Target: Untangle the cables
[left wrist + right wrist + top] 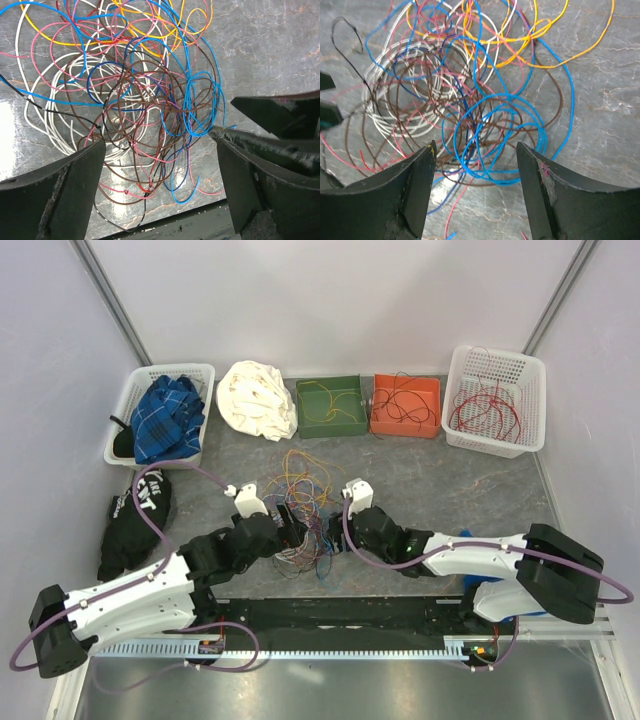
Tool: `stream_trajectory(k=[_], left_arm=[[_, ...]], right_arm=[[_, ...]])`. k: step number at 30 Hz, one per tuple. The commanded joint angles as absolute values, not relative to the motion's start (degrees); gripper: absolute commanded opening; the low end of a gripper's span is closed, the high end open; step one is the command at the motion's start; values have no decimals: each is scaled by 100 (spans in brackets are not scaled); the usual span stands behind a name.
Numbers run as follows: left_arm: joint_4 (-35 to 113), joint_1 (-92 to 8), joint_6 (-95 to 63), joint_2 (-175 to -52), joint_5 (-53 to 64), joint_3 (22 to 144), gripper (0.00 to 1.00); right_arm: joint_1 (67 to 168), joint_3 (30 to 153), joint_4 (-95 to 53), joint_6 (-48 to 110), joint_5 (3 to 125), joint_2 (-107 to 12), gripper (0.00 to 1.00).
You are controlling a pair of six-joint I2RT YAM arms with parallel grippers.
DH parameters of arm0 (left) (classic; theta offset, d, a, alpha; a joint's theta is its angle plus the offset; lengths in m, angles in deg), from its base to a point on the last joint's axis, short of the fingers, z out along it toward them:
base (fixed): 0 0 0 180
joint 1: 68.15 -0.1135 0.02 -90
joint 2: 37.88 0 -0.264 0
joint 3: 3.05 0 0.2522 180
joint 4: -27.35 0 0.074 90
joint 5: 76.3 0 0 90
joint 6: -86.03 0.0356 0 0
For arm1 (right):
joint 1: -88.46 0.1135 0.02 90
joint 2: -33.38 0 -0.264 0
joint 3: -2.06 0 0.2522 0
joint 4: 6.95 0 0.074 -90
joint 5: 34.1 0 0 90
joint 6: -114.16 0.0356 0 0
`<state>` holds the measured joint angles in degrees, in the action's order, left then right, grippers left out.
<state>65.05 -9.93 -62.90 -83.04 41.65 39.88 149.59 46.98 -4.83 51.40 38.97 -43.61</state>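
Observation:
The cables [305, 495] lie in one loose tangle on the grey table between my two arms. In the left wrist view, brown, pink, blue, white, yellow and black cables [150, 100] loop over each other. My left gripper [160, 187] hovers open over the tangle's near edge, nothing between its fingers [75, 192]. The right wrist view shows blue and brown loops [490, 130] just ahead of my right gripper [476, 172], which is open and holds nothing. From above, the left gripper [298, 532] and right gripper [335, 535] flank the tangle's near side.
Along the back stand a white basket [125, 405] with blue cloth, a white cloth [257, 400], a green bin [331, 428], an orange bin [405, 428] and a white basket [495, 445] holding red cables. A black garment [135, 520] lies left. The table's near edge [175, 225] is close.

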Motion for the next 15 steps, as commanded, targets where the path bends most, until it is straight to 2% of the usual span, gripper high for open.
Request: stream_trajectory(k=[1, 11, 14, 15], left_arm=[[6449, -1005, -6558, -8384, 4341, 3980, 100], [6458, -1005, -6628, -8349, 4297, 3866, 100], [6449, -1005, -6628, -8270, 4323, 3839, 100], [6458, -1005, -6628, -8261, 4332, 3831, 100]], right_arm=[[15218, 4886, -524, 4632, 2962, -4572, 73], [15236, 5783, -481, 4016, 2303, -5670, 71], [15236, 6029, -393, 3840, 2364, -5898, 66], [15227, 6212, -436, 3814, 2390, -5969, 55]])
